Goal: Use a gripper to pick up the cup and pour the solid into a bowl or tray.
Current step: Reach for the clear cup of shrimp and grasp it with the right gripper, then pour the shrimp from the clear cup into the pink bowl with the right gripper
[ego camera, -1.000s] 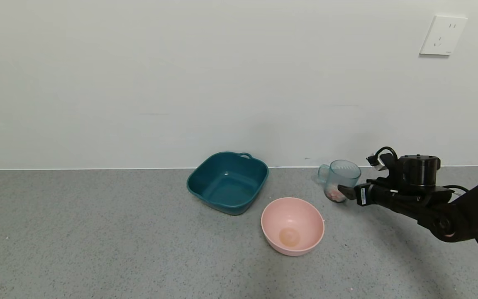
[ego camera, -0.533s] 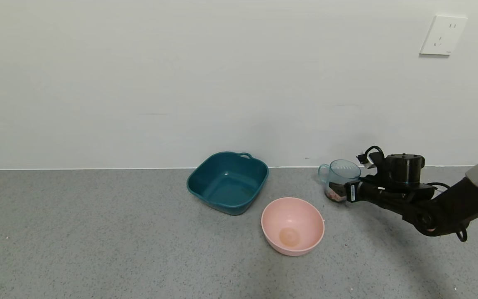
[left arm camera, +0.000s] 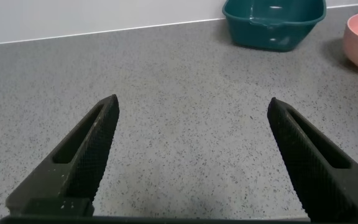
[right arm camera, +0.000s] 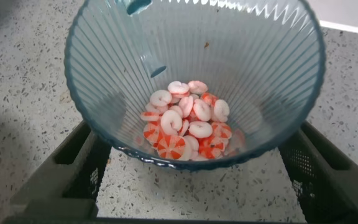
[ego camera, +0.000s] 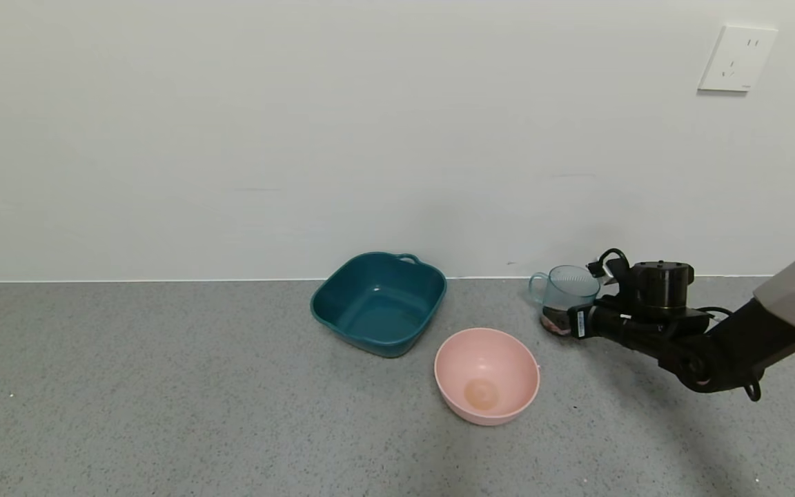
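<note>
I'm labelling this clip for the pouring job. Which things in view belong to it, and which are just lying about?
Part of the job:
right gripper, fingers either side of the cup
cup
solid in the cup
pink bowl

Lying about:
teal tub
wall socket
left gripper, open and idle over the counter

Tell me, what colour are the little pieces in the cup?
Pink, orange-red and white round flake pieces, clearest in the right wrist view.

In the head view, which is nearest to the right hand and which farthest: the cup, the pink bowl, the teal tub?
1. The cup, between the right hand fingers, near the wall.
2. The pink bowl, to the hand's left, closer to the robot.
3. The teal tub, farther left, near the wall.
</note>
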Controlling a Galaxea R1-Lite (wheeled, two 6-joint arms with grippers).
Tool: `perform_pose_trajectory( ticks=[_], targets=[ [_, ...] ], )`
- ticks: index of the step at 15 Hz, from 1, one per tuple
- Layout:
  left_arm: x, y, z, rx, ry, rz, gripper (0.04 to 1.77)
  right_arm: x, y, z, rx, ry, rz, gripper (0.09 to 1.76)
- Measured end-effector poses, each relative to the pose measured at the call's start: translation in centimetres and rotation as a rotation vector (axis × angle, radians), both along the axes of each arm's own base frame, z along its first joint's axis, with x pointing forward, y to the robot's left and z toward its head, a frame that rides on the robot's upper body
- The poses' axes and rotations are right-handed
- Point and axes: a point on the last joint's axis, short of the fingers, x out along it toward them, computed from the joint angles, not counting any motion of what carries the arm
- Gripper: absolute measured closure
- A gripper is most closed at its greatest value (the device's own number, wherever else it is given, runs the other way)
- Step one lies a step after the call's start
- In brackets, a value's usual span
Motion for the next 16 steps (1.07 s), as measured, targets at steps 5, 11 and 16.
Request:
perform_pose_trajectory(
  ticks=[5,11,16],
  targets=[
    [0.0,0.0,0.0,0.000,0.000,0.000,0.09,0.0,0.0,-0.1,-0.003,0.001,-0.003,0.45],
    [0.0,0.0,0.0,0.000,0.000,0.000,0.09,0.1,0.0,-0.2,-0.004,-0.007,-0.005,0.53],
    [0.0,0.0,0.0,0.000,0.000,-0.001,0.09,0.0,-0.3,1.0,-0.010,-0.020,-0.011,0.53]
  ],
)
